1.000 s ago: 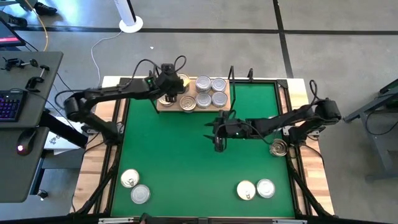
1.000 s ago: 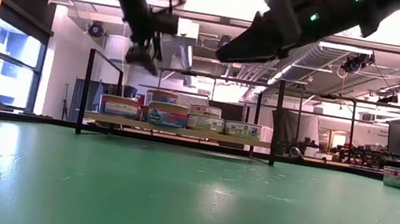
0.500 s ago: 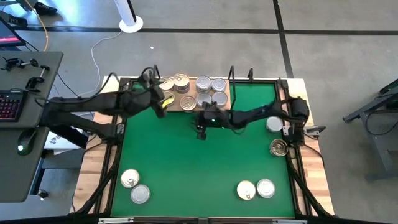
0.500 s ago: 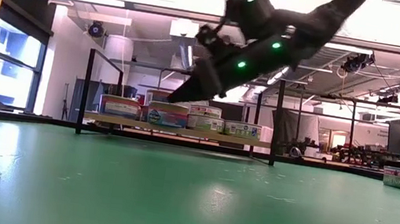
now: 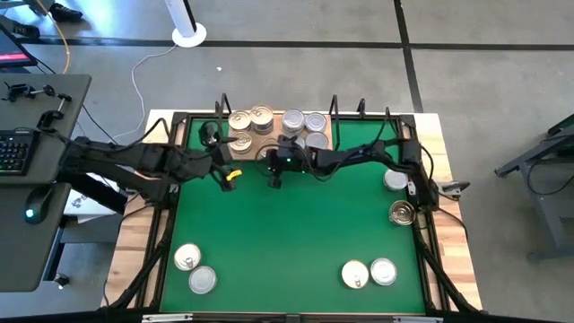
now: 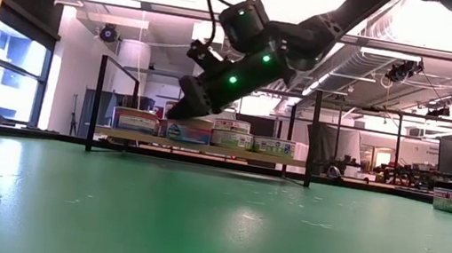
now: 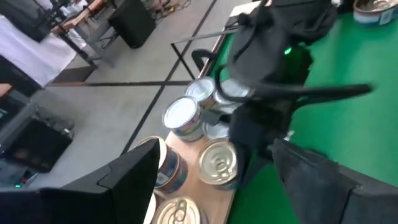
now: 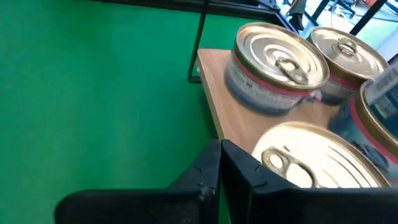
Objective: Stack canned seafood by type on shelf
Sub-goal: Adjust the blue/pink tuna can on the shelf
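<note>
So the right gripper [image 5: 273, 179] is sitting upper-middle of the high view, just off the front edge of the shelf [image 5: 235, 154], fingers pinched fully together with nothing between them. In its wrist view the closed fingers [image 8: 219, 163] are right next to a gold-lid can [image 8: 314, 160] on the board. The left gripper [image 5: 229, 173] is just to its left, over the mat [image 5: 287, 233], jaws spread wide and empty. The shelf is at top centre, loaded with cans [image 5: 303, 123], gold lids on its left half and silver on the right. Loose cans [image 5: 195, 269] sit lower left, another pair [image 5: 369, 272] lower right, and two more [image 5: 398, 196] along the right edge.
</note>
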Tool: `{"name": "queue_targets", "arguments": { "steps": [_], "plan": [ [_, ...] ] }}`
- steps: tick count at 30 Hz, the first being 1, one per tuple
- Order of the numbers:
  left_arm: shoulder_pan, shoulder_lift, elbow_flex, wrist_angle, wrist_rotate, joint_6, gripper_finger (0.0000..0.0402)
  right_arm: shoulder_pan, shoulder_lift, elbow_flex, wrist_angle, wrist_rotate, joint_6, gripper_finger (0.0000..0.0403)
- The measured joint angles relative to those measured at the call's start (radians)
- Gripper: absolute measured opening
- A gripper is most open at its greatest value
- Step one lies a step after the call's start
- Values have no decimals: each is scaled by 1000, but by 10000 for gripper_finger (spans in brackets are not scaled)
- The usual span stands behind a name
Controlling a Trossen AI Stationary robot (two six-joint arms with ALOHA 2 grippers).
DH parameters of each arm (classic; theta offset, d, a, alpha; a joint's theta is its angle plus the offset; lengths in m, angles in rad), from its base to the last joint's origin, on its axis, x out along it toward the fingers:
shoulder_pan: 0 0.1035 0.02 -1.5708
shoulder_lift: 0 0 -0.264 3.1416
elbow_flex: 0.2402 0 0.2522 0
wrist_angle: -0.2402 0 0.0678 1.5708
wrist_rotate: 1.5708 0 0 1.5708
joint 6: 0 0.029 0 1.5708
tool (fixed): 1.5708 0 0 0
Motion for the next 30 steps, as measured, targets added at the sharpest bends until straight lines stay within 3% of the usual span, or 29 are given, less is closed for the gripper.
{"name": "queue_targets", "arguments": {
  "steps": [7,16,20,30],
  "plan": [
    [-37,8,0,-11,-5,-39,298,-5,23,76,-13,3,-66,3],
    [-154,1,-49,-176,-99,-294,298,6,-128,134,-353,18,-101,2],
    [-207,-22,-139,-146,-107,-398,298,-57,-138,133,-447,-57,-65,2],
    [-315,-41,-283,-99,-220,-580,298,-120,-42,132,-399,-88,-33,2]
  ]
}}
